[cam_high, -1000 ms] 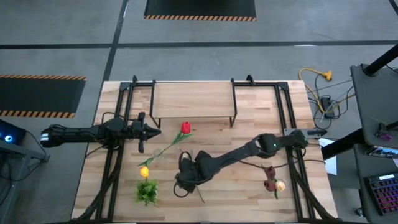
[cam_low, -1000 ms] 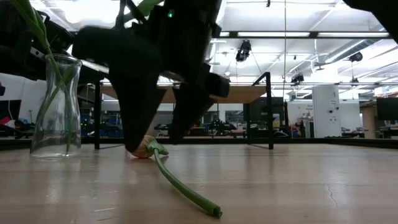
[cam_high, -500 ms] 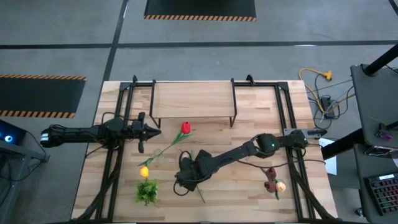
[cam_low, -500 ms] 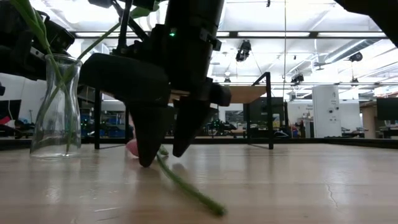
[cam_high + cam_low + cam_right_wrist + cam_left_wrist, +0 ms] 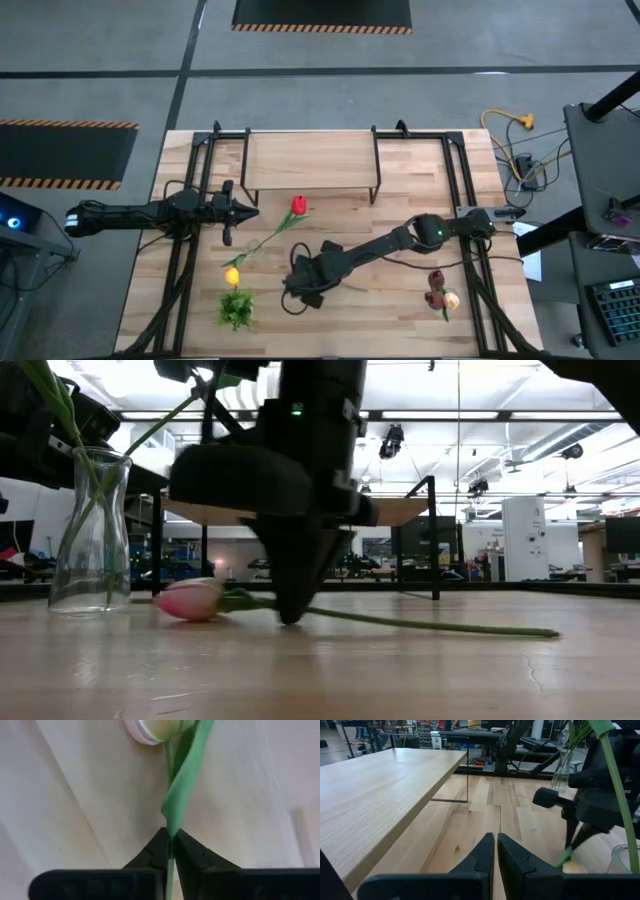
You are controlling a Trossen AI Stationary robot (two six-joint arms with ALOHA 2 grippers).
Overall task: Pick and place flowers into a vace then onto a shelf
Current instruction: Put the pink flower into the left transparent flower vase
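A pink tulip lies on the table in front of the shelf, head to the left and stem running right in the low view. My right gripper stands over it, shut on the stem. A glass vase holds green stems. A red tulip and a yellow one show near it from above. My left gripper hangs shut and empty by the shelf's left legs. My right gripper pinches the pink tulip's stem between its two fingertips, a short way below the head and beside a leaf. The fingers point down from above and lie across the stem. Head and stem rest on the table.
Two maroon tulips and a cream tulip lie together near the table's right edge. A bushy green tuft sits near the front left. Black frame rails run along both sides of the table.
My right gripper has come down over the pink tulip and shut on its stem. The tulip has turned about on the table. Its stem pointed toward the near edge before and now lies crosswise, with the head further toward the vase.
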